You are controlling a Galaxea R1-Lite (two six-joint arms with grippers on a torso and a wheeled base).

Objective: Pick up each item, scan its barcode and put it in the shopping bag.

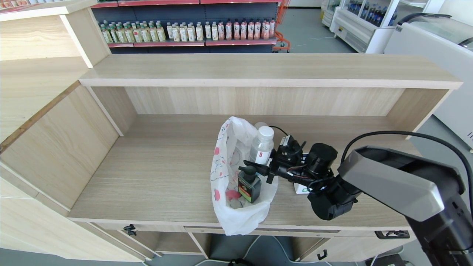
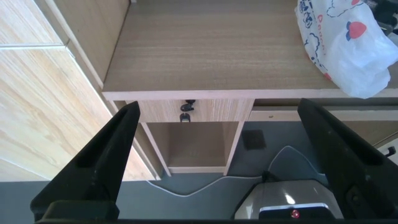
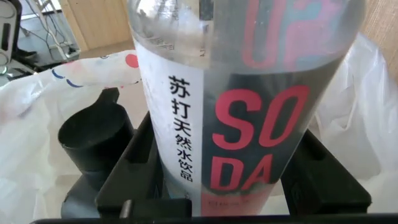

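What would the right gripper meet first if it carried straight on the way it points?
Probably the dark pump bottle standing in the shopping bag, just beyond the soda bottle the right gripper holds; depth is unclear.

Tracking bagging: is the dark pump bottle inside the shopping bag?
In: the dark pump bottle stands upright with the shopping bag around it.
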